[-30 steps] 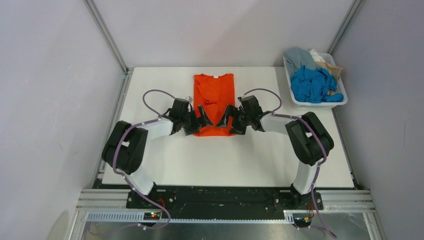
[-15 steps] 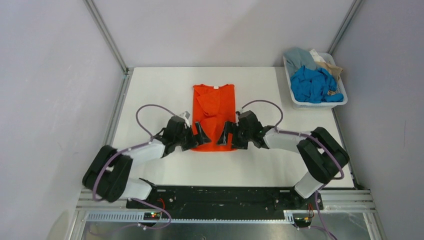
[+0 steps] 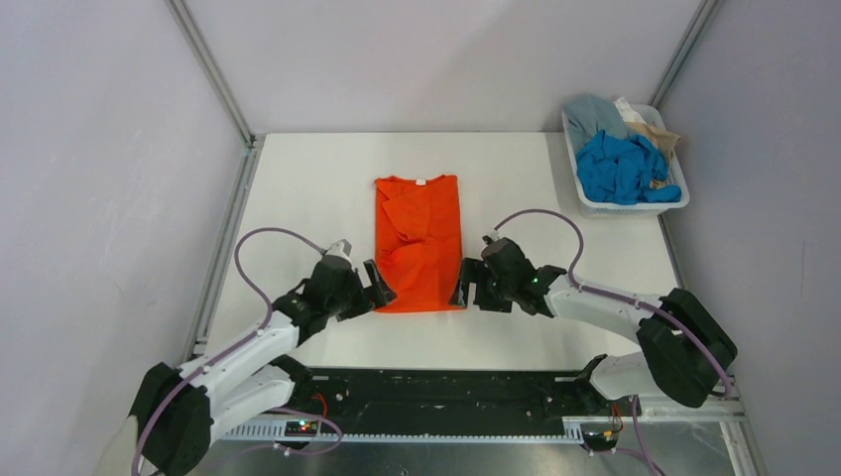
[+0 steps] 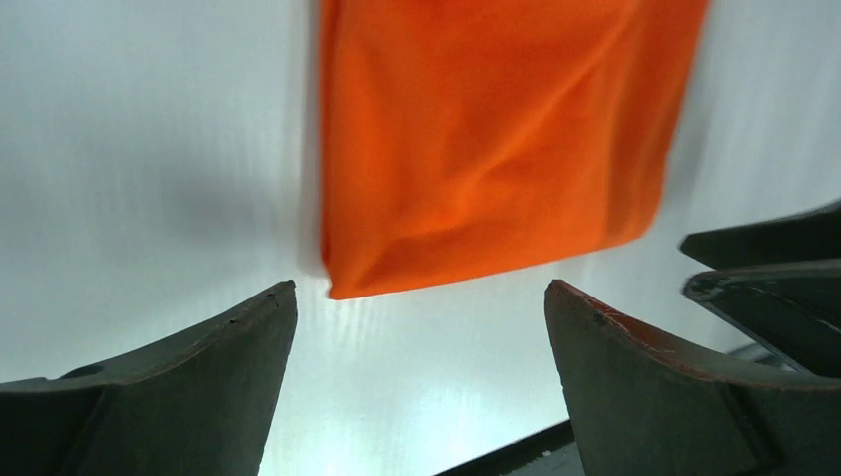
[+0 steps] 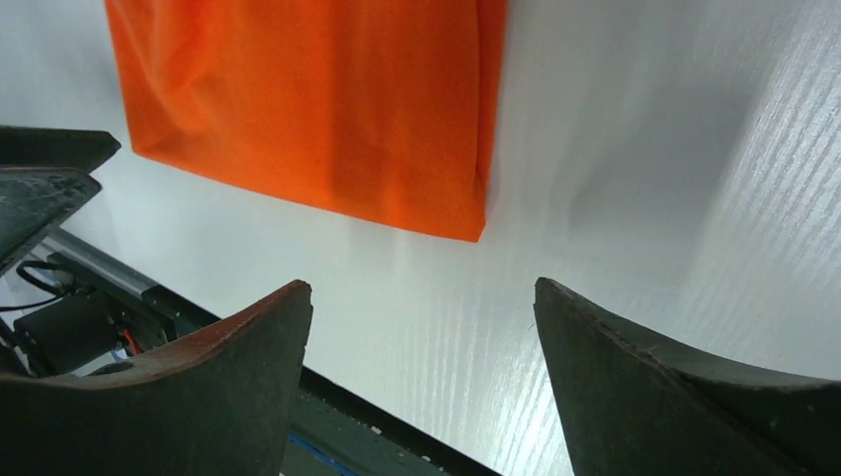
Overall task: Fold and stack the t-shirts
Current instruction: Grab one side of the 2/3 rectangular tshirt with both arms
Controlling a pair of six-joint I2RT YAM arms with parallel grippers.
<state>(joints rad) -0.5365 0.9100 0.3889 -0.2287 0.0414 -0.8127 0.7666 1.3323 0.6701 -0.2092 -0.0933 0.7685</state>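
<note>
The orange t-shirt [image 3: 419,241] lies flat on the white table [image 3: 298,188], folded into a long narrow strip with its collar at the far end. It also shows in the left wrist view [image 4: 496,139] and the right wrist view [image 5: 317,109]. My left gripper [image 3: 378,289] is open and empty just off the shirt's near left corner. My right gripper [image 3: 462,286] is open and empty just off its near right corner. The bright blue [image 3: 620,167], pale grey-blue [image 3: 593,112] and beige [image 3: 650,130] t-shirts lie crumpled in the basket.
A white plastic basket [image 3: 635,206] stands at the table's far right corner. Grey walls with metal frame rails close in the table on three sides. The black base rail [image 3: 446,392] runs along the near edge.
Both grippers have drawn back toward the near edge and let go of the orange shirt. The shirt was dragged nearer and now lies flat.
</note>
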